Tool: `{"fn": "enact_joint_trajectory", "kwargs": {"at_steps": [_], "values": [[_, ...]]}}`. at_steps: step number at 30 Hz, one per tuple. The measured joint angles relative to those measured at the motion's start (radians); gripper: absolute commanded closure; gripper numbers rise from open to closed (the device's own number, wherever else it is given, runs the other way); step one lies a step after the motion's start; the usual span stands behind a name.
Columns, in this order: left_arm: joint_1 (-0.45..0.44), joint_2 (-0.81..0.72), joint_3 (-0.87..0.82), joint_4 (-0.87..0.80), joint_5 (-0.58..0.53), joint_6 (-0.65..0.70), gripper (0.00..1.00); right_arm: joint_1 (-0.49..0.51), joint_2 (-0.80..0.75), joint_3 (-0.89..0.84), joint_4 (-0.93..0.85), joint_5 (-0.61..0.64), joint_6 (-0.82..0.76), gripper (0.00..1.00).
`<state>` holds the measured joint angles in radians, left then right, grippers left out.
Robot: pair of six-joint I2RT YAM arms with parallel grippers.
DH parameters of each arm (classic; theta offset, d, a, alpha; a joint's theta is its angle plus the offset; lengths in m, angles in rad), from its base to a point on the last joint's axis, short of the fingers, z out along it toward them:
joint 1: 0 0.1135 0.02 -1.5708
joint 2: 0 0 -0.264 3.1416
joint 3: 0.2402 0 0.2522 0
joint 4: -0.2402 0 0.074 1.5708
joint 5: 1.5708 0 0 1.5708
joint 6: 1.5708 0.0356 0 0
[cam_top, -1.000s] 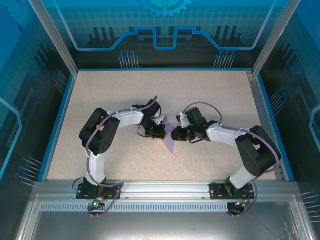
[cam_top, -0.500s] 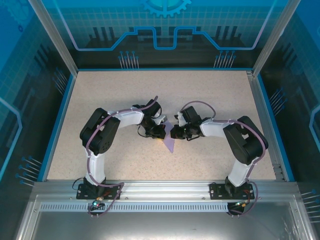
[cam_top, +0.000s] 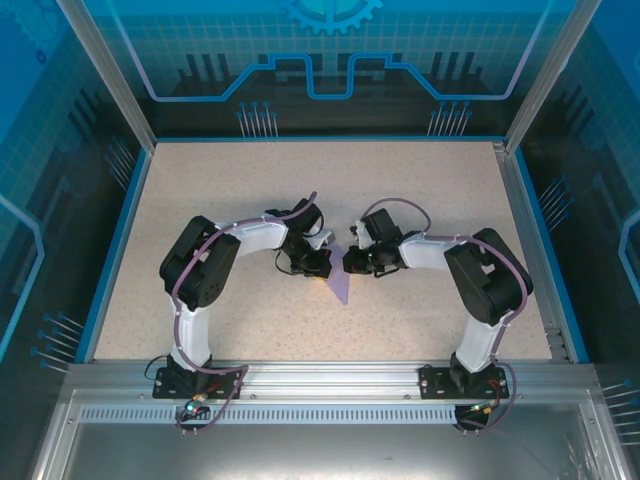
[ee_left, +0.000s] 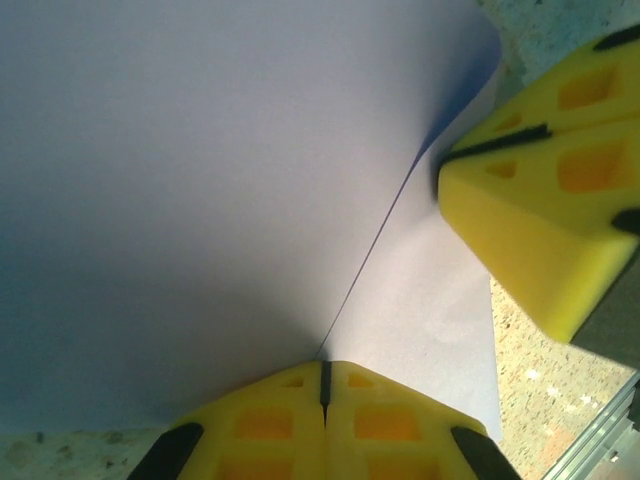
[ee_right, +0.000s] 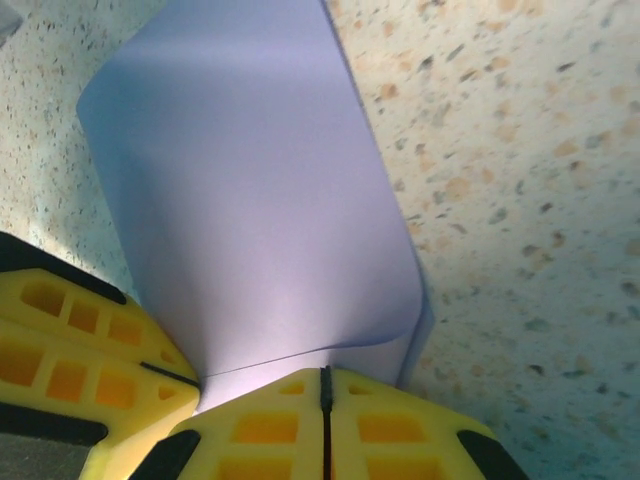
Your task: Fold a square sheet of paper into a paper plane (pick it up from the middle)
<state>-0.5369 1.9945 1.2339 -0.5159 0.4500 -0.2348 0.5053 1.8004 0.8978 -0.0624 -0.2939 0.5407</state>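
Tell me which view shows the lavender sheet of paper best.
Right wrist: the square sheet of paper shows its curled-over layer and edges against the speckled table. Left wrist is closer, showing mostly flat lavender with one crease line; top external gives a small purple patch.

Place: robotics lab cell, folks.
Walls: blue circuit-print panels [cam_top: 200, 60].
Frame: aluminium rails [cam_top: 330, 375] up front.
Table: speckled table [cam_top: 220, 190], fenced in blue.
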Motion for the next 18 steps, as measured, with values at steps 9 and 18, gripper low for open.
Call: {"fn": "enact_joint_trajectory", "kwargs": {"at_steps": [9,18], "values": [[0.000,0.000,0.000,0.000,0.000,0.002,0.94,-0.035,-0.002,0.001,0.004,0.003,-0.004,0.92],[0.000,0.006,0.010,-0.011,0.000,0.002,0.94,0.039,-0.152,-0.080,0.032,-0.029,0.028,0.93]]}}
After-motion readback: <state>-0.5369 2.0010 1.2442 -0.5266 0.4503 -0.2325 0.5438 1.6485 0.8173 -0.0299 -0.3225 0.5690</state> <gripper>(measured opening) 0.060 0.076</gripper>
